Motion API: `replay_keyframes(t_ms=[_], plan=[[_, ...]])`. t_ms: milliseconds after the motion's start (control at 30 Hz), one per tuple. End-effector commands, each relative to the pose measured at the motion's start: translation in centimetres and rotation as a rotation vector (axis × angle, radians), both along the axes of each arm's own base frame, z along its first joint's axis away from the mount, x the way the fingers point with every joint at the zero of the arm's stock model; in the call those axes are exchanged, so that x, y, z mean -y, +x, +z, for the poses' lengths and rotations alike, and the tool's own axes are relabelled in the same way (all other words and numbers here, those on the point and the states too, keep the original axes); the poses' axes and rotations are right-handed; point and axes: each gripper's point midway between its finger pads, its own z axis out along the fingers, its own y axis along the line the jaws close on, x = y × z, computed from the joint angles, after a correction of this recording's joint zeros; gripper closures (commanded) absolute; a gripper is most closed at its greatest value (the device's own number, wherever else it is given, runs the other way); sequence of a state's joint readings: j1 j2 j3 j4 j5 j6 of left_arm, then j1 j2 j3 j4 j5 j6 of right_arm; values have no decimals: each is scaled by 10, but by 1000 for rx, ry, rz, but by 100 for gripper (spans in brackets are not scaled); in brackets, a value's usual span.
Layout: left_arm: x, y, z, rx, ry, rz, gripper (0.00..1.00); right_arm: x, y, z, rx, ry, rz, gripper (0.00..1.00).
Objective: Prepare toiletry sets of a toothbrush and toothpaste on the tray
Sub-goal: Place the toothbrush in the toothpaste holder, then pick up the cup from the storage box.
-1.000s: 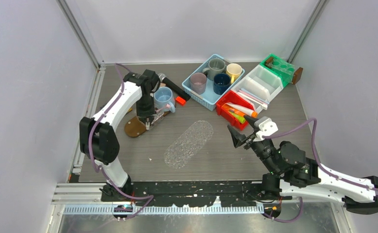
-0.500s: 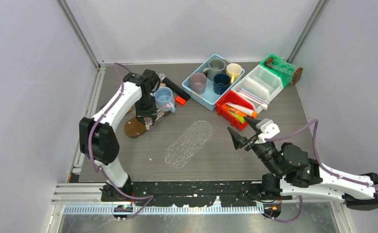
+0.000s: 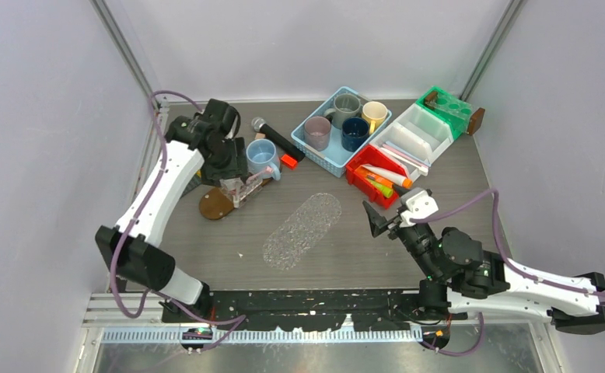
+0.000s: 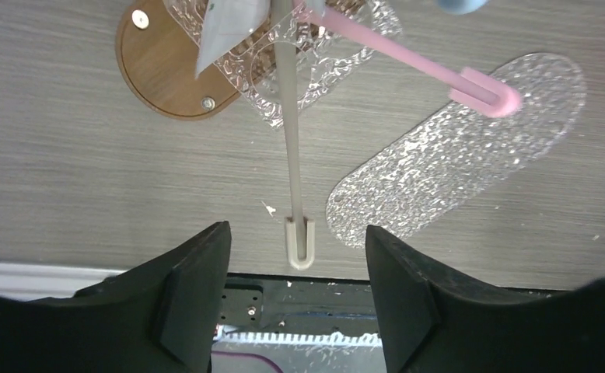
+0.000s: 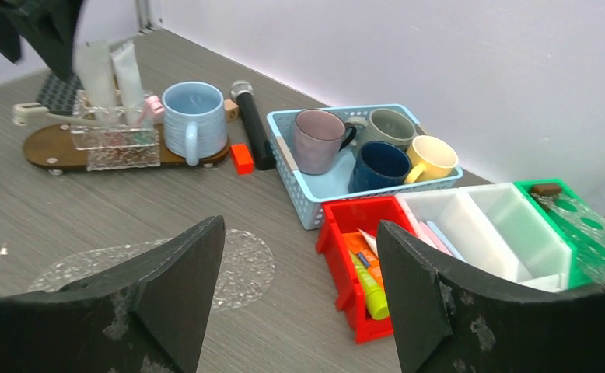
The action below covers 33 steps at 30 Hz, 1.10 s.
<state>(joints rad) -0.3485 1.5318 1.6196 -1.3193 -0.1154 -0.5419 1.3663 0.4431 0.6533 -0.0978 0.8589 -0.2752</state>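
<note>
Toothbrushes on the wooden tray point(image 4: 159, 74) number two: a pink toothbrush point(image 4: 408, 56) and a beige toothbrush point(image 4: 287, 116). Both lie across the clear holder point(image 5: 120, 148) that sits on the tray, with their ends sticking out beyond it. Two white toothpaste tubes point(image 5: 96, 71) stand upright in that holder, their lower ends blurred behind its textured wall. One blue mug point(image 5: 194, 120) stands on the tray's right end. Above the tray hangs the left gripper point(image 4: 295, 237), jaws apart and empty.

To the tray's right lie one clear oval mat point(image 4: 470, 148), one black microphone point(image 5: 251, 124), a light blue basket point(image 5: 315, 208) with four mugs, a red bin point(image 5: 344, 268) and a white bin point(image 5: 470, 233). At least three more tubes show in the red bin: orange, green and white. The slim sticks in the white bin are too small to count. Far right of the tray, the right gripper point(image 5: 299, 241) hovers over the table with jaws wide, holding nothing.
</note>
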Motion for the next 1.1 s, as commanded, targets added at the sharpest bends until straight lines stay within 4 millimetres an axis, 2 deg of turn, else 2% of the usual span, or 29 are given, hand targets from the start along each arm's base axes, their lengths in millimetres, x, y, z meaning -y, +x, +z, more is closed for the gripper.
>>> replay_keyframes(t_ms=[0, 167, 267, 300, 333, 367, 400, 433, 467, 500, 533, 567, 600, 633, 667, 700, 733, 767, 867, 900, 933, 967, 1000, 1033, 1067], plan=[[-3, 1, 54, 209, -47, -53, 31, 11, 9, 22, 12, 4, -112, 21], [-9, -7, 91, 435, -90, -88, 14, 13, 18, 32, 8, -36, -190, 18], [-15, -10, 107, 582, -99, -101, 4, 11, 30, 39, -13, -41, -228, 18], [-18, -11, 111, 625, -96, -102, 1, 5, 32, 40, -27, -27, -207, 18], [-21, -13, 116, 672, -95, -96, 0, 8, 43, 39, -43, -45, -245, 17], [-24, -15, 118, 712, -93, -90, 0, -4, 48, 34, -70, -40, -214, 17], [-26, -16, 121, 754, -91, -92, 0, 6, 60, 37, -91, -38, -258, 17], [-29, -18, 123, 792, -89, -94, 0, -5, 67, 30, -126, -38, -228, 17], [-31, -19, 123, 824, -82, -93, 0, 5, 79, 33, -146, -33, -270, 17], [-34, -20, 125, 858, -75, -90, 0, -4, 88, 22, -188, -48, -254, 17], [-37, -22, 125, 884, -63, -90, 0, 2, 98, 28, -196, -33, -283, 17], [-41, -23, 125, 913, -50, -89, 0, -6, 107, 26, -220, -41, -274, 17], [-44, -24, 124, 937, -39, -87, 0, -2, 115, 25, -231, -41, -297, 17], [-46, -25, 124, 960, -29, -88, 0, -9, 125, 21, -255, -51, -293, 17], [-49, -28, 127, 1000, -24, -85, 0, -4, 135, 20, -267, -49, -318, 17], [-51, -29, 127, 1025, -18, -85, 0, -12, 144, 14, -296, -55, -304, 17], [-52, -29, 126, 1047, -12, -86, 0, -5, 155, 11, -311, -54, -331, 17], [-53, -29, 125, 1066, -6, -85, 0, -10, 166, 5, -338, -50, -328, 17], [-56, -28, 120, 1097, 18, -91, 0, 1, 198, -11, -417, -5, -379, 17], [-57, -27, 119, 1107, 27, -93, 0, 7, 213, -20, -446, -1, -410, 17], [-58, -27, 119, 1114, 38, -96, 0, 3, 223, -35, -490, -2, -405, 17], [-60, -28, 118, 1115, 51, -101, 0, 10, 232, -34, -500, 15, -417, 17], [-62, -28, 117, 1113, 67, -105, 0, 5, 241, -50, -542, 10, -396, 17], [-64, -30, 117, 1116, 79, -104, 0, 11, 250, -50, -549, 22, -404, 17], [-66, -31, 116, 1116, 90, -100, 1, 8, 258, -66, -587, 10, -391, 18]])
